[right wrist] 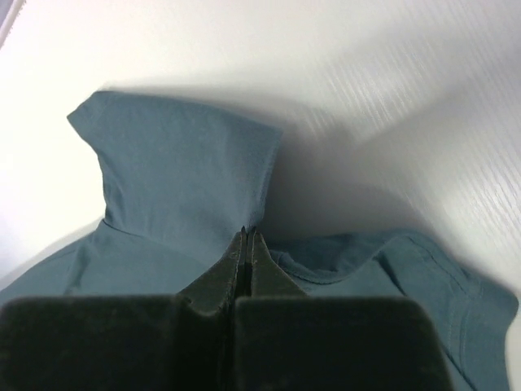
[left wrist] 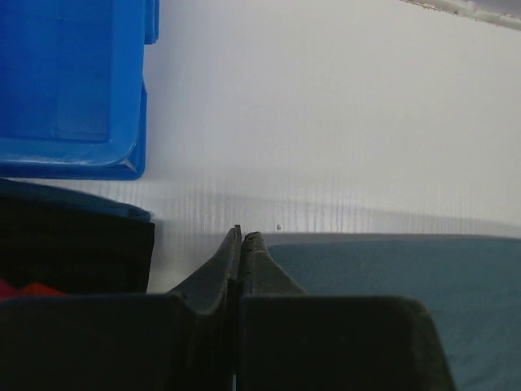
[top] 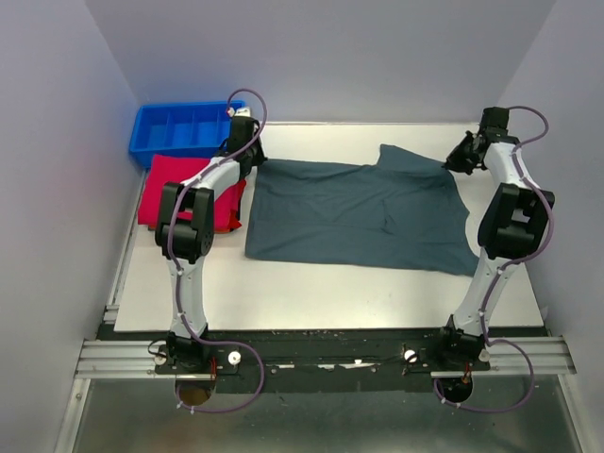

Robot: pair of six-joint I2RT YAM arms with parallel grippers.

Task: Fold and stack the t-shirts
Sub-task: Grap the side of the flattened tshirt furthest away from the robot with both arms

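Note:
A teal-grey t-shirt (top: 359,212) lies spread flat in the middle of the white table. My left gripper (top: 253,159) is at its far left corner. In the left wrist view the jaws are shut (left wrist: 242,236) right at the shirt's edge (left wrist: 391,285), pinching the corner. My right gripper (top: 451,162) is at the far right of the shirt. In the right wrist view it is shut (right wrist: 247,233) on the cloth between the sleeve (right wrist: 179,171) and the collar (right wrist: 350,261). A folded red t-shirt (top: 165,184) lies at the left under my left arm.
A blue compartment bin (top: 184,132) stands at the back left corner, and shows in the left wrist view (left wrist: 65,81). Grey walls close in the table on the left, back and right. The table's near edge (top: 321,326) meets the arm rail.

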